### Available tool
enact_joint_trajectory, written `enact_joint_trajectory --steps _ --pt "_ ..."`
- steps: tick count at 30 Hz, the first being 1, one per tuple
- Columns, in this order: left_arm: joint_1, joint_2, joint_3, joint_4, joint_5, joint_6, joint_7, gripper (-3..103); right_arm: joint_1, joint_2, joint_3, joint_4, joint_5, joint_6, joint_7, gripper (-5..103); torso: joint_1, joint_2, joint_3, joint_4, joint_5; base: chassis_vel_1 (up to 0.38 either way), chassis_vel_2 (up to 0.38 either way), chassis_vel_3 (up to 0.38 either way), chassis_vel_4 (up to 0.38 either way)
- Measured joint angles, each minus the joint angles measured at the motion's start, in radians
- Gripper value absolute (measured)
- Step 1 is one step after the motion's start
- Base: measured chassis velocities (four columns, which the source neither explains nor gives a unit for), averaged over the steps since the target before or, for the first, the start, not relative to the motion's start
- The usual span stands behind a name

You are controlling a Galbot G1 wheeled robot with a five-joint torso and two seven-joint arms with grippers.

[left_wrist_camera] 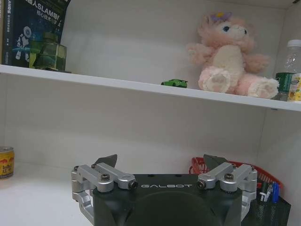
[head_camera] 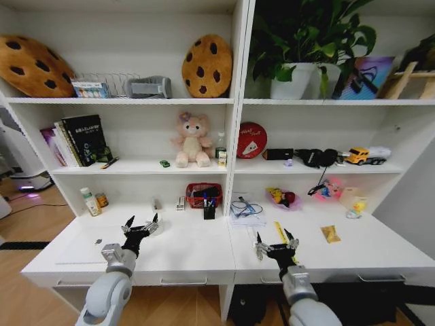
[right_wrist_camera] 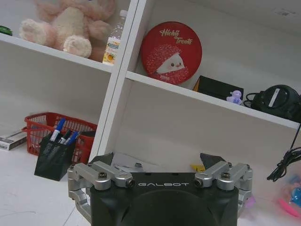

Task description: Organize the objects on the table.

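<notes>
My left gripper (head_camera: 141,227) (left_wrist_camera: 161,160) hovers open over the left half of the white table (head_camera: 197,255), holding nothing. High above the right half, near the front edge, my right gripper (head_camera: 276,243) (right_wrist_camera: 157,159) is also open and empty. A tiny green toy car (head_camera: 164,163) (left_wrist_camera: 174,83) sits on the shelf above, left of the pink bear (head_camera: 193,139). Marker pens (right_wrist_camera: 63,134) stand in a black mesh holder (head_camera: 209,210) in front of a red basket (head_camera: 204,193). A flat pale slab, possibly the laptop (head_camera: 88,251), lies at the table's left.
A yellow strip (head_camera: 281,232) lies just beyond the right gripper. A bottle (head_camera: 90,202) and a can (head_camera: 102,200) stand at the back left. A notepad with a cable (head_camera: 245,212), toys (head_camera: 284,198) and a yellow packet (head_camera: 330,233) lie to the right.
</notes>
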Motion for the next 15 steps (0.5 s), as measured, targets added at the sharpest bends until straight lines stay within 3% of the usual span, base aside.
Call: enact_joint_trajectory --steps 4,15 --pt "0.0 0.0 0.0 0.0 0.0 0.0 0.0 100 -0.052 0.024 0.02 0.017 0.006 0.014 -0.034 100 0.0 0.0 0.0 -0.0003 -0.0002 0.0 0.0 0.0 0.0" --pt "0.0 0.0 0.0 0.0 0.0 0.0 0.0 100 -0.141 0.064 0.02 -0.004 0.013 0.093 -0.003 100 0.0 0.0 0.0 -0.0002 -0.0003 -0.013 -0.008 0.011 0.009"
